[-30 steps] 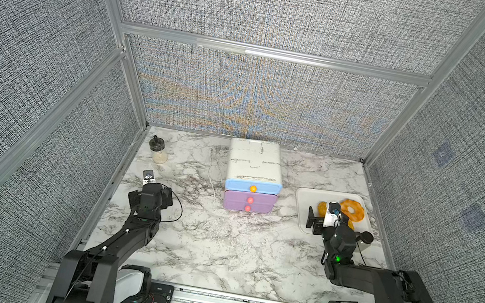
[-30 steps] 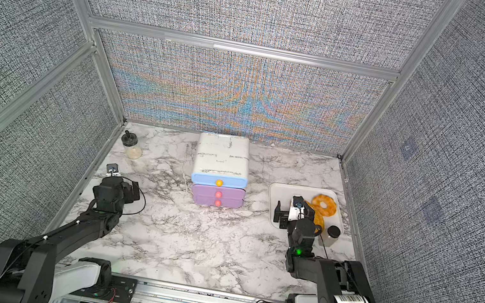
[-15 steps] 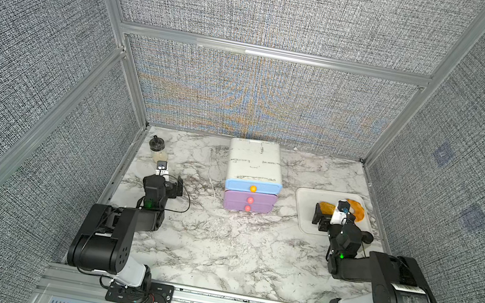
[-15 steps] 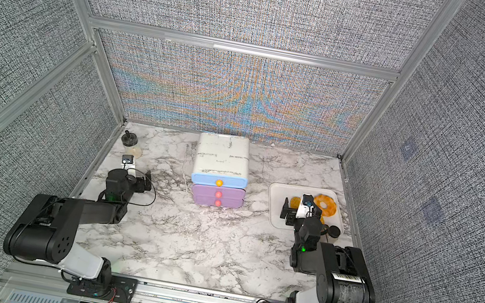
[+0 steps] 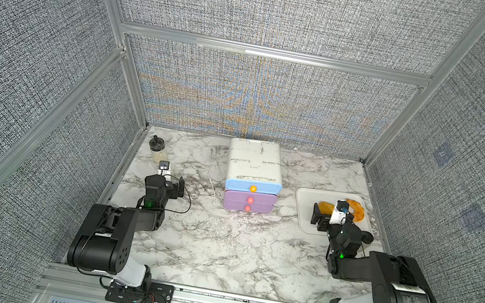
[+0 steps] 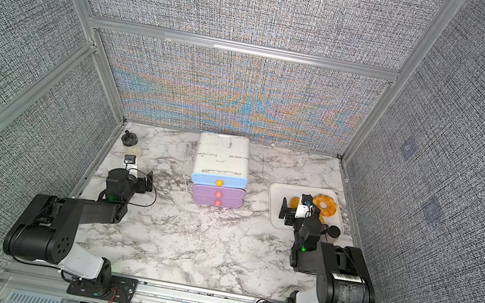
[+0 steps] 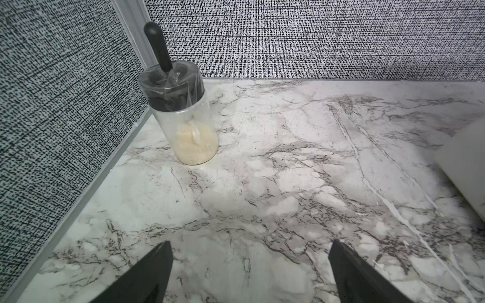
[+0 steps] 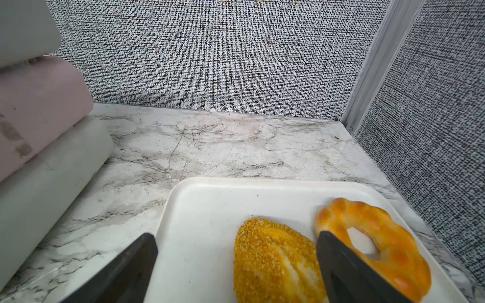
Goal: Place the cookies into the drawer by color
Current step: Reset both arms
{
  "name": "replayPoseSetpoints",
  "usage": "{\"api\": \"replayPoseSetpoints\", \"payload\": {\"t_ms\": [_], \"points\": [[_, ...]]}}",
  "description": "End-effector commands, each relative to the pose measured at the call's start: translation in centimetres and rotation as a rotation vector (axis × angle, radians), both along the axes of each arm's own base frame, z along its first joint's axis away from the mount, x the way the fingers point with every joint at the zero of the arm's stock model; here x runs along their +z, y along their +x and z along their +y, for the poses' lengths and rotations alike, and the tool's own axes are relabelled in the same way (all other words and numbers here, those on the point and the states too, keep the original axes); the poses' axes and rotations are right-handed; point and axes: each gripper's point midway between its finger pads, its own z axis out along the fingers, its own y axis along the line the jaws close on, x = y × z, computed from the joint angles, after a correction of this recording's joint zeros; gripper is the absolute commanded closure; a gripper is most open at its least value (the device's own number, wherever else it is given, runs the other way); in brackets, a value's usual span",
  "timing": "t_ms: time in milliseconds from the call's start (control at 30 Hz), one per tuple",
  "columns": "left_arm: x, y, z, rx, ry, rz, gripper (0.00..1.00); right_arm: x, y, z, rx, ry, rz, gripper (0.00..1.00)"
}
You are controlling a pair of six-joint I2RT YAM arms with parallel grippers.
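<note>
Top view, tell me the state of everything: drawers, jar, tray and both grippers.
Drawers: all three shut.
Jar: upright, lid on.
Tray: holds a loaf and a ring pastry.
Left gripper: open, empty.
Right gripper: open, empty, above the tray.

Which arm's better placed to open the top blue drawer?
Right, narrowly: the right claw and left claw, both open, sit similarly far from the white three-drawer plastic cabinet, but it looms larger in the right wrist view.
</note>
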Motion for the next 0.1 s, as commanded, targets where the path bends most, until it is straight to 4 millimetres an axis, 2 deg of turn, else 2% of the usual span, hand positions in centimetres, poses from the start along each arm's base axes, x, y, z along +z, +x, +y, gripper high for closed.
{"api": "replayPoseSetpoints", "payload": {"t_ms": [0, 67], "points": [[0.38, 0.15, -0.16, -0.01, 0.003, -0.012, 0.01, 0.25, 0.17, 0.01, 0.0, 0.01, -0.007, 0.01], [0.39, 0.16, -0.15, -0.01, 0.003, -0.013, 0.01, 0.24, 0.13, 0.01, 0.0, 0.01, -0.008, 0.01]]}}
